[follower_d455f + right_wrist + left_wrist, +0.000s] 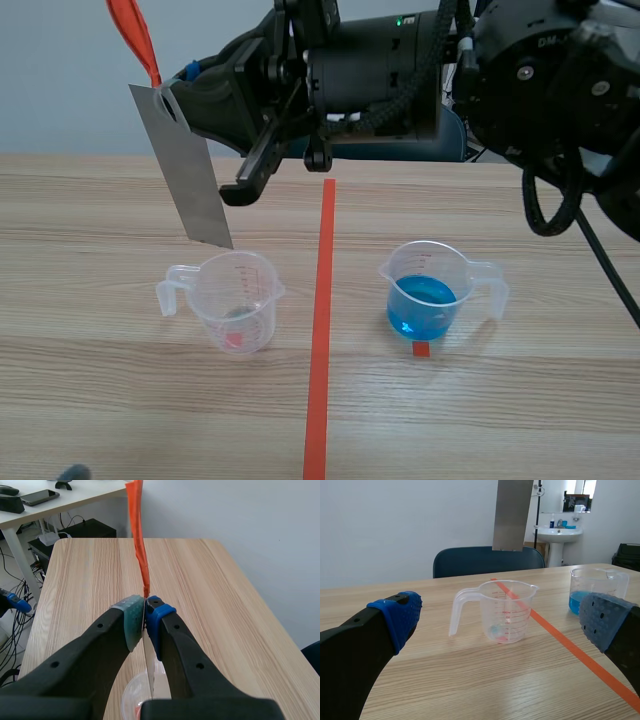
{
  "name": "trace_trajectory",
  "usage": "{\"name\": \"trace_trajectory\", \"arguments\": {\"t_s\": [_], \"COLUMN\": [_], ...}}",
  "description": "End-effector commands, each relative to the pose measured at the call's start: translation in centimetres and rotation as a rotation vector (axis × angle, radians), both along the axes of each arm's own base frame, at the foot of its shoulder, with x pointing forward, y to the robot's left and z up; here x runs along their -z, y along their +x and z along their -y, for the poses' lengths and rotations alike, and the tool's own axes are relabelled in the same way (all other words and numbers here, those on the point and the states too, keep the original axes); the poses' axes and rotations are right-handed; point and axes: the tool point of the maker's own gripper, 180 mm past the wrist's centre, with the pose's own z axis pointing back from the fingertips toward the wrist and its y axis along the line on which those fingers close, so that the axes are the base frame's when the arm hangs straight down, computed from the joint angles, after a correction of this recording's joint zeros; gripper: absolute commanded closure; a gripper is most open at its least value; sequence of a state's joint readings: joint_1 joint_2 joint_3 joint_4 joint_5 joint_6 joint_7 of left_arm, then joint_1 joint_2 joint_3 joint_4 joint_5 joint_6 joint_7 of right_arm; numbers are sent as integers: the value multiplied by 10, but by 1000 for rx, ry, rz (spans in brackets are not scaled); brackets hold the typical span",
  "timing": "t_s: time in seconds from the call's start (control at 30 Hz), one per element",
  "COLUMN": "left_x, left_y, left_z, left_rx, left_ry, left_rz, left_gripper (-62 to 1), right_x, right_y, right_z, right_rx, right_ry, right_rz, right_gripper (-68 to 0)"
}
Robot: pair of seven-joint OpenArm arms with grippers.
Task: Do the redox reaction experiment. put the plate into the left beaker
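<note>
A: While the left claw (500,617) sits low over the counter (445,680) with its fingers spread wide and nothing in them, what's right in front of it?

B: The left beaker (507,612). It's clear and upright, just ahead between the two fingers, handle on the left finger's side. Looks like there's a small reddish spot at the bottom.

A: And the plate?

B: The grey metal plate (195,175) hangs above that beaker, tilted a bit. Its lower edge is over the rim, not inside. The right claw (145,617) is clamped on its top end, pads (132,620) pressed to both faces, and an orange strip (139,540) sticks out past the fingertips.

A: Other beaker?

B: The right beaker (430,290) has blue liquid in it. It's farther off past the left claw's right finger, across the orange tape line (322,330).
</note>
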State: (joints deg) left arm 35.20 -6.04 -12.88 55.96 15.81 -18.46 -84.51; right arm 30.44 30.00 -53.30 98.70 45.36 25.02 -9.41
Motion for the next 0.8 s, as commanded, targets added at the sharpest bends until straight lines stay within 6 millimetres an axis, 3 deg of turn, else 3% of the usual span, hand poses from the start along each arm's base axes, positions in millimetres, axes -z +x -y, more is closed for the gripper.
{"name": "trace_trajectory", "arguments": {"t_s": [0.0,0.27,0.77], "left_x": [-7,-7,-7], "left_y": [2,2,2], "left_z": [-2,-2,-2], "left_rx": [2,2,2], "left_ry": [-4,-4,-3], "left_rz": [32,32,31], "left_gripper": [-623,-623,-623], "right_x": [-10,0,41], "right_y": [9,23,38], "right_z": [3,9,0], "right_rx": [21,59,107], "right_ry": [38,58,56], "right_rz": [14,-20,-144], "right_gripper": [-6,-6,-6]}}
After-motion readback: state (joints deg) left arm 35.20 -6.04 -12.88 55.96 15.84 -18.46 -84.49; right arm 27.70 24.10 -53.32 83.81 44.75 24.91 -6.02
